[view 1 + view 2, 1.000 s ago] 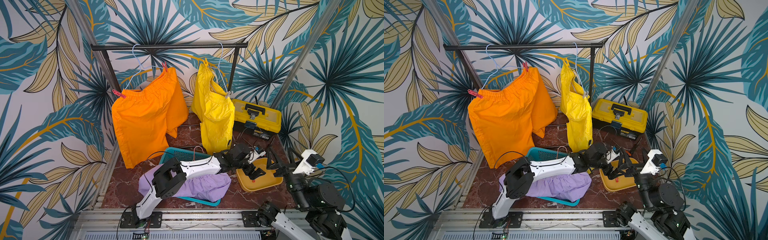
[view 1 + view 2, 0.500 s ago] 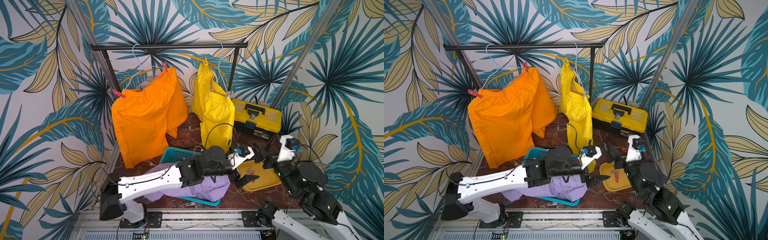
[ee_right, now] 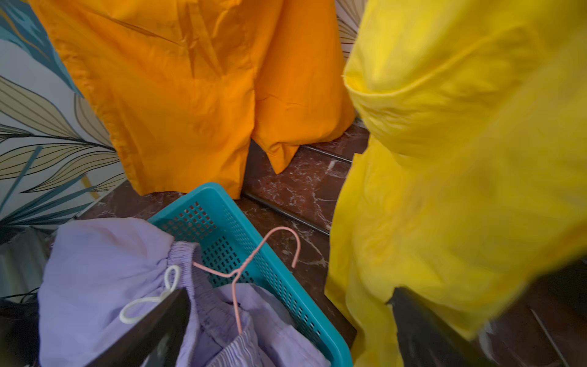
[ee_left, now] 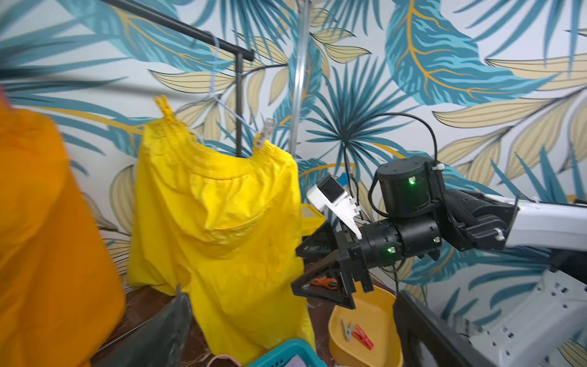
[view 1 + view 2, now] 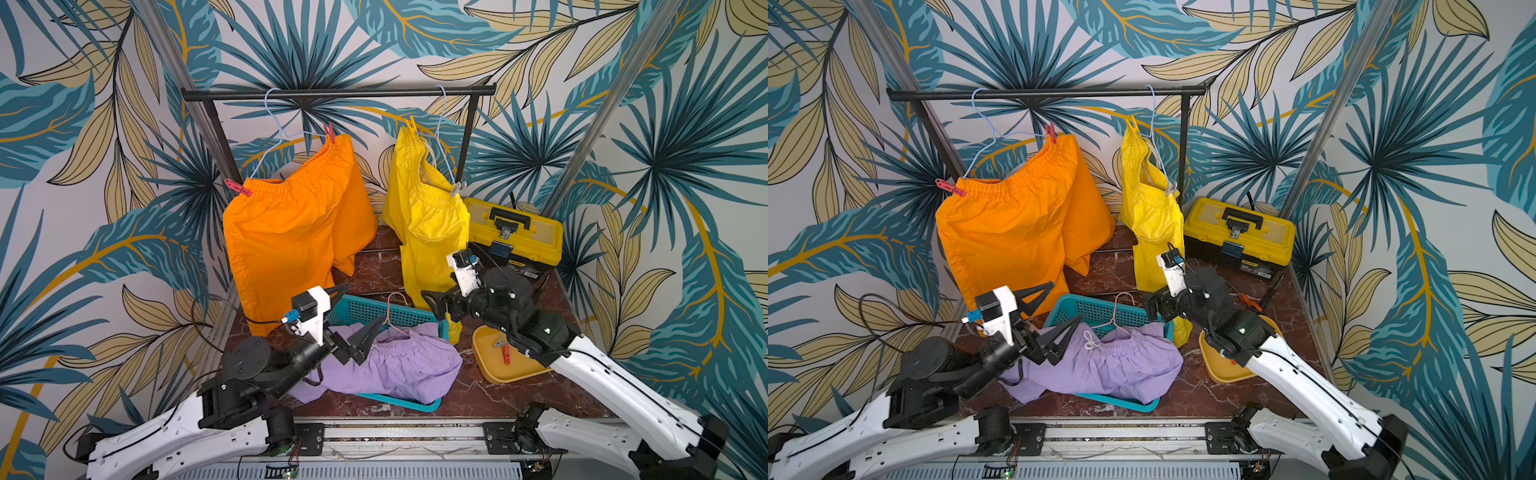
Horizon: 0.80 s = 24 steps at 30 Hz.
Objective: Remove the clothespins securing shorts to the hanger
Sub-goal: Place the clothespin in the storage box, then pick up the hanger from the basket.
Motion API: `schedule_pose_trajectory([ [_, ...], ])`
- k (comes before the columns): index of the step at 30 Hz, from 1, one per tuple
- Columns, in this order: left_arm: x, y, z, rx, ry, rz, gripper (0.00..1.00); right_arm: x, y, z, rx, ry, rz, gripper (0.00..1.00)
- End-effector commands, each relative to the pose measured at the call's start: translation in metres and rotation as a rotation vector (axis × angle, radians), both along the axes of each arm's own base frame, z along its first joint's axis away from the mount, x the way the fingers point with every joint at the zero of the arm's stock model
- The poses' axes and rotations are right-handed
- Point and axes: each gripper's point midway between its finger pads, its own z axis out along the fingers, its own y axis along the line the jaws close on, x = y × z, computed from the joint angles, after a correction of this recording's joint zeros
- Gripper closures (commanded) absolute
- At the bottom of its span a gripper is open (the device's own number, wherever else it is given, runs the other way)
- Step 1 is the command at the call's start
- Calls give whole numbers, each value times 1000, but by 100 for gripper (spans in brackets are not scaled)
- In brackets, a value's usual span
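One pair looks finished: the crumpled lilac fabric shorts [image 5: 399, 365] lie with a thin pink wire hanger [image 3: 235, 275] in the teal perforated plastic basket [image 5: 376, 309], well forward of the black metal rail [image 5: 338, 92]. A red peg [image 5: 505, 355] rests in the shallow yellow dish [image 5: 519, 372]. Four pegs remain under the rail: two red clothespins [image 5: 237, 188] on the gathered waistband of the orange shorts [image 5: 286, 232], and a yellow clothespin [image 5: 412, 124] and a pale clear clothespin [image 5: 458, 188] on the slick yellow shorts [image 5: 428, 224]. The left gripper [image 5: 1065, 301] and right gripper [image 4: 296, 269] gape empty (neither near a peg), low before the rail.
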Motion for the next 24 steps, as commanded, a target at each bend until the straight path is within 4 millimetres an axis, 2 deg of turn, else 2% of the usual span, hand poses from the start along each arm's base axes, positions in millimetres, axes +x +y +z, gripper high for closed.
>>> schedule_pose_trajectory([
  [1,18,39,-29,54,97,195,0,-7,38,-23,51,125,157,0],
  [5,19,59,-37,107,133,267,0,-2,62,-51,44,234,228,1],
  [11,19,67,-48,158,161,295,0,-6,82,-98,10,417,298,4],
  [16,21,60,-55,169,165,284,0,-7,86,-131,-29,514,303,6],
  [24,34,42,-67,241,203,274,0,-16,94,-157,-42,612,370,11],
])
